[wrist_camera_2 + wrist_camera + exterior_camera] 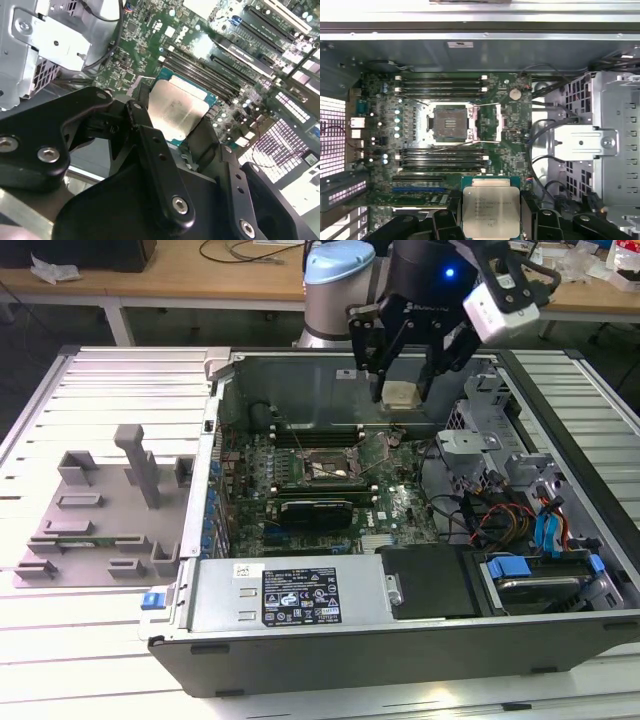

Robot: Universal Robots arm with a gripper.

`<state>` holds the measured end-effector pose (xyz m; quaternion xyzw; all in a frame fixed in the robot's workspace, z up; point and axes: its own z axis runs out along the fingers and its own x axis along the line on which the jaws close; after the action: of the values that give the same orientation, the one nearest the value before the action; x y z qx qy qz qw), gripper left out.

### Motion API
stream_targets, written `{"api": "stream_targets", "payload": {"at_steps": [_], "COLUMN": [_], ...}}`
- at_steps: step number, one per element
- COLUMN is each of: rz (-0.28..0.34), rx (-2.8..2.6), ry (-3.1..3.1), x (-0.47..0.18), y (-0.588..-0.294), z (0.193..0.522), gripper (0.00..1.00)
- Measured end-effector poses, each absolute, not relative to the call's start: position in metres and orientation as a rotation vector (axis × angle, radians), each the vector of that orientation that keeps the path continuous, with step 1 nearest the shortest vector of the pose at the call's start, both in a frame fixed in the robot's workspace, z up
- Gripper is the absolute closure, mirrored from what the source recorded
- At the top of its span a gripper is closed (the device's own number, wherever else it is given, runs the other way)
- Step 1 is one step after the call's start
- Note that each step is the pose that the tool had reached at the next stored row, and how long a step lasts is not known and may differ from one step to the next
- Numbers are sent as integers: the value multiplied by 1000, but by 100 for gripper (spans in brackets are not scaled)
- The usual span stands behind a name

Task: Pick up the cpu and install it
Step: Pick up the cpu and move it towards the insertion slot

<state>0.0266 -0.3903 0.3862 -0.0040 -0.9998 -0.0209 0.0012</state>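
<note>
Your claw [400, 398] is clamped tight on the cpu [491, 212], holding it by its edges above the green board [517, 140]; the open socket [451, 122] sits below, off to one side.

Exterior view looks down from afar at the open case [400, 652]; both wrist views look closely onto its motherboard [516, 126]

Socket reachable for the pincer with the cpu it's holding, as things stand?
Probably yes. The pincer holds the cpu above the open case; the socket lies uncovered, its retention frame swung aside, nothing above it.
</note>
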Motion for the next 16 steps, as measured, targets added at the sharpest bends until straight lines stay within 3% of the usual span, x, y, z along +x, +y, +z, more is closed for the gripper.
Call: {"api": "stream_targets", "payload": {"at_steps": [8,16], "rz": [-66,-66], "rx": [-13,-13], "ry": [-3139,-3139], "x": [8,0], "y": [-387,-361], "z": [368,343], "gripper": [45,45]}}
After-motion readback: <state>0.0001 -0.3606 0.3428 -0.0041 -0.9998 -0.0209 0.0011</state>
